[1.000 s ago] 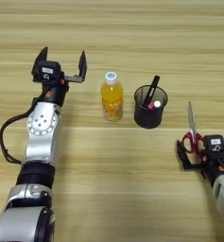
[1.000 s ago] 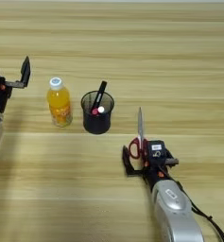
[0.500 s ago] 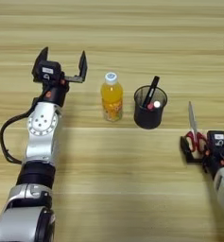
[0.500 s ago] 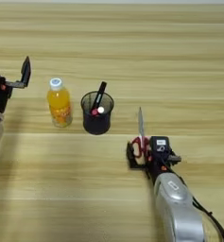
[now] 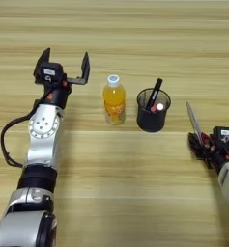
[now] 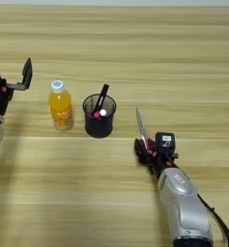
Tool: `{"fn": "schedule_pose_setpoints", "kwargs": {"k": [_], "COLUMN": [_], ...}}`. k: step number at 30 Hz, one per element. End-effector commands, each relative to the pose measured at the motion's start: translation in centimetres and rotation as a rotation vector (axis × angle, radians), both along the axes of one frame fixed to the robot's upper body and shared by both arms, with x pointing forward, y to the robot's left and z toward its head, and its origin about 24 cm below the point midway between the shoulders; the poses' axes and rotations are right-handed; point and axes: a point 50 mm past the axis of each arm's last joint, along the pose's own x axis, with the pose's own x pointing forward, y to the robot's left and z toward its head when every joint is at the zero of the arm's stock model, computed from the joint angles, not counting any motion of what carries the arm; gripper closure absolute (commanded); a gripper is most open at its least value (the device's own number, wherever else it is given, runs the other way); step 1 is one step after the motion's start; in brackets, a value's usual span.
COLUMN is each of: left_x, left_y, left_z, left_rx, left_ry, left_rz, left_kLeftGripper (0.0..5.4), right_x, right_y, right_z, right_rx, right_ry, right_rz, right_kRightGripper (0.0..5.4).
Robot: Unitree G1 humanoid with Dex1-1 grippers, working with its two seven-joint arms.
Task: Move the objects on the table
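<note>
The orange-drink bottle (image 5: 114, 100) with a white cap stands upright mid-table. Just right of it is the black mesh pen cup (image 5: 152, 113), holding a black marker, a red-ended one and a white-ended one. My left gripper (image 5: 64, 61) hovers open a short way left of the bottle, touching nothing. At the right, the red-handled scissors (image 6: 141, 127) point away from me, their blade tilted a little to the left. My right gripper (image 6: 146, 149) is closing on the scissors' red handles, which are mostly hidden by it.
The wooden table (image 5: 135, 193) fills both views. Bottle, cup and scissors form a rough row across its middle. My left forearm (image 5: 42, 130) lies along the left side and my right forearm (image 6: 181, 202) comes in from the bottom right.
My right gripper has shifted slightly right and begun closing around the scissors' handles. The blade now leans left instead of pointing straight away. The left arm, bottle and cup have not moved.
</note>
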Motion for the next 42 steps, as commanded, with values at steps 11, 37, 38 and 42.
{"fn": "schedule_pose_setpoints", "kwargs": {"k": [11, 37, 38, 42], "left_x": [0.2, 0.5, 0.5, 0.5], "left_y": [-0.4, -1.0, -1.0, -1.1], "left_z": [0.6, 1.0, 1.0, 1.0], "left_rx": [-0.017, -0.019, -0.019, -0.019], "left_ry": [-0.021, -0.026, -0.026, -0.027], "left_rz": [-0.010, -0.021, -0.022, -0.023], "left_kLeftGripper": [0.00, 0.00, 0.00, 0.00], "right_x": [-5.3, -10.5, -10.4, -10.2], "right_y": [0.5, 0.7, 0.7, 0.8], "right_z": [-3.7, -2.3, -2.2, -2.1], "right_rx": [0.062, 0.251, 0.248, 0.248], "right_ry": [0.335, 0.573, 0.575, 0.579], "right_rz": [0.112, 0.365, 0.369, 0.387], "right_kRightGripper": [2.97, 4.12, 4.21, 4.59]}}
